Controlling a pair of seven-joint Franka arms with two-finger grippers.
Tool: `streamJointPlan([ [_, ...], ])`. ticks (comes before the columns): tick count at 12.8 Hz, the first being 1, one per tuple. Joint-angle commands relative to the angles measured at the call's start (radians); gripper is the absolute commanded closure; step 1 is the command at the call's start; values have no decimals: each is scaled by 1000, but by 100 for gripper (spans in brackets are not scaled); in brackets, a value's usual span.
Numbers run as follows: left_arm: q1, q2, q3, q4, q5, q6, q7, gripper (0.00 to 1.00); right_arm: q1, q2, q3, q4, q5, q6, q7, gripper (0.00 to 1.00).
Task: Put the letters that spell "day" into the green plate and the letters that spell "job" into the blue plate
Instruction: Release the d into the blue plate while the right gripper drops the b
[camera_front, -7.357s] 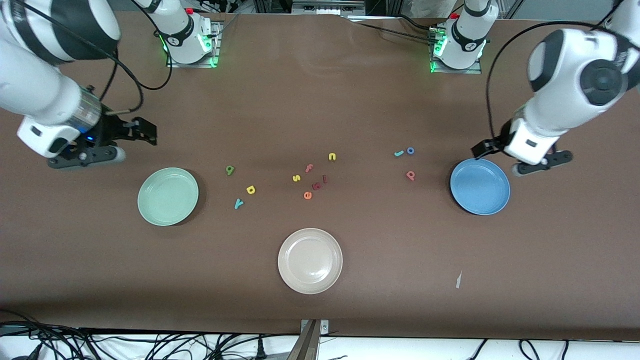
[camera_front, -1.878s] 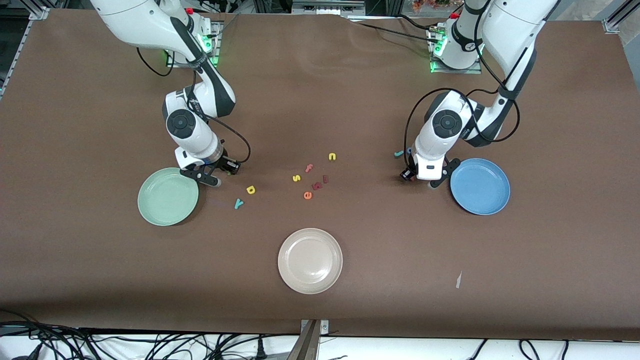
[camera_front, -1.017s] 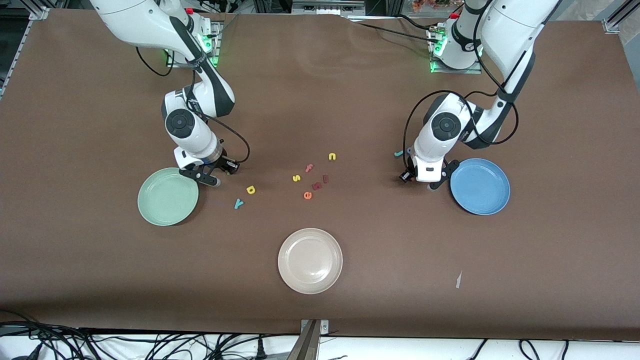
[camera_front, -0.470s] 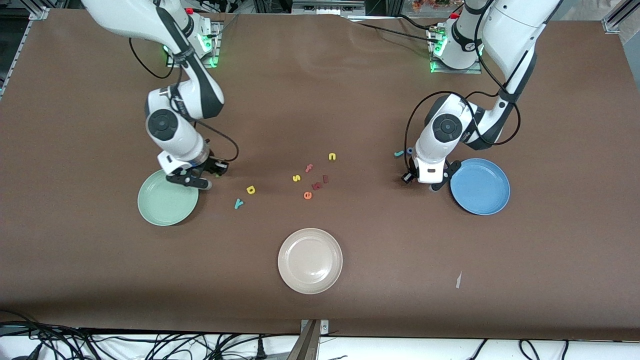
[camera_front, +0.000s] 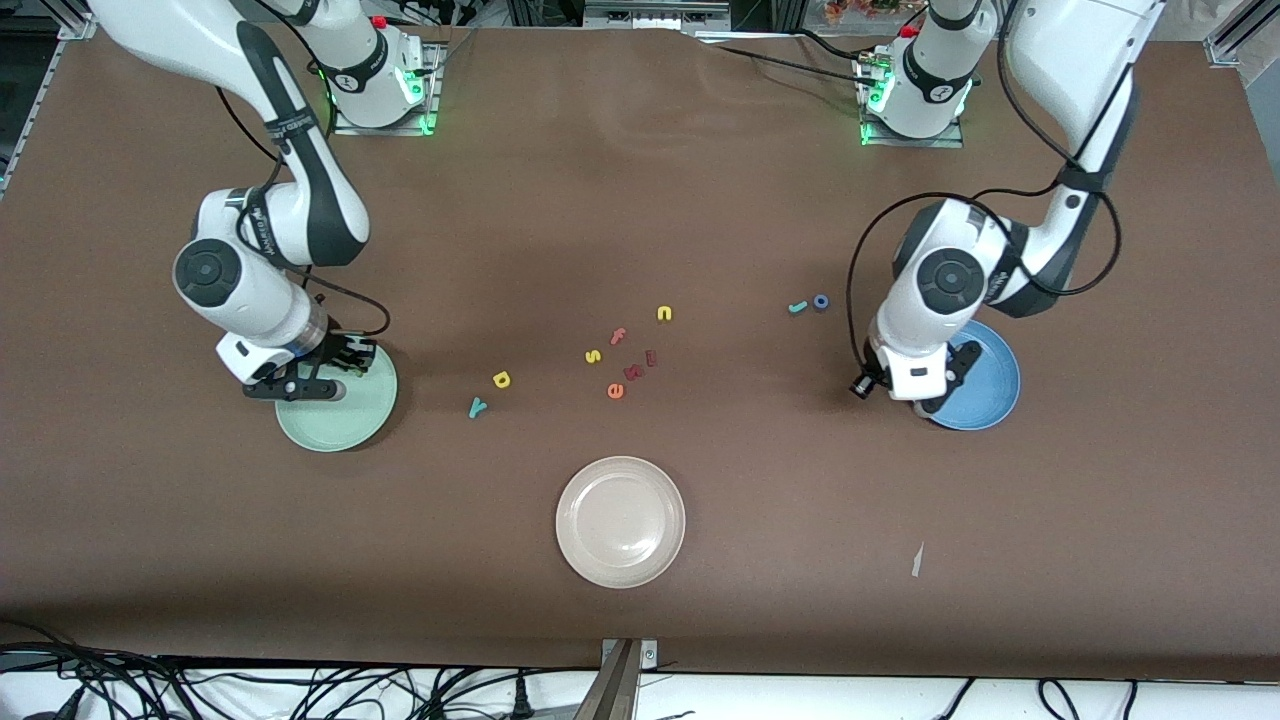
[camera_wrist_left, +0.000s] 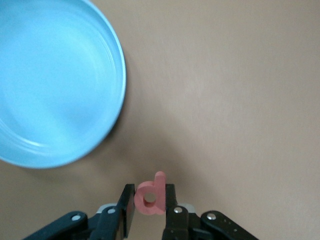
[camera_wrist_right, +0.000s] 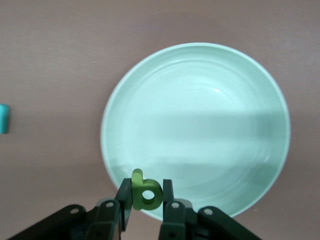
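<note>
**Over both plates: each gripper has a letter in its jaws**

Over the green plate (camera_front: 340, 410), at the right arm's end of the table, you have the right gripper (camera_wrist_right: 146, 200) hanging above the plate's rim. Its right wrist view shows the green b (camera_wrist_right: 146, 193) between the two fingers (camera_wrist_right: 124, 198), with the plate's pale bowl spread out below.

At the left arm's end, your left gripper (camera_wrist_left: 149, 207) is clamped on the pink-red letter (camera_wrist_left: 151, 195). In its wrist view the letter sits squarely between the fingers (camera_wrist_left: 128, 207), over bare table just beside the blue plate (camera_wrist_left: 52, 85); from the front camera the gripper (camera_front: 915, 385) shows at the edge of that plate (camera_front: 985, 385) nearest the table's middle.

On the table you can see the rest of both words lying loose. The yellow d (camera_front: 501, 379) and the teal y (camera_front: 477, 406) lie close together, between the green plate and the middle cluster, the y nearer to the front camera. The teal j (camera_front: 797, 307) and the blue o (camera_front: 820, 301) lie side by side, farther from the front camera than the blue plate.

The spare letters (camera_front: 625, 352) are scattered mid-table, and the beige-white plate (camera_front: 620, 521) sits nearer the camera than all of them.
</note>
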Motion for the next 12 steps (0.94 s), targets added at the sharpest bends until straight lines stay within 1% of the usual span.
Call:
streamJointPlan([
  [1, 81, -35, -9, -3, 26, -19, 92, 87, -14, 24, 8, 25, 5, 8, -22, 31],
  [3, 123, -42, -7, -5, 26, -19, 154, 87, -13, 24, 11, 28, 5, 8, -7, 31],
  [5, 167, -31, -6, -16, 27, -17, 223, 87, -6, 29, 22, 55, 13, 8, 39, 31],
  [6, 184, -22, -6, -19, 41, -17, 247, 87, 13, 32, 31, 64, 14, 8, 80, 30],
  [8, 200, -6, -7, -26, 90, -14, 251, 87, 72, 72, 31, 118, 16, 8, 175, 31],
  [9, 212, 0, -6, -30, 96, -14, 254, 87, 107, 92, 31, 136, 22, 8, 230, 31],
  [11, 230, 9, -7, -51, 112, -8, 264, 85, 164, 139, 30, 191, 59, 8, 335, 31],
  [12, 230, 9, -7, -65, 112, -8, 264, 84, 187, 162, 30, 221, 92, 9, 385, 31],
])
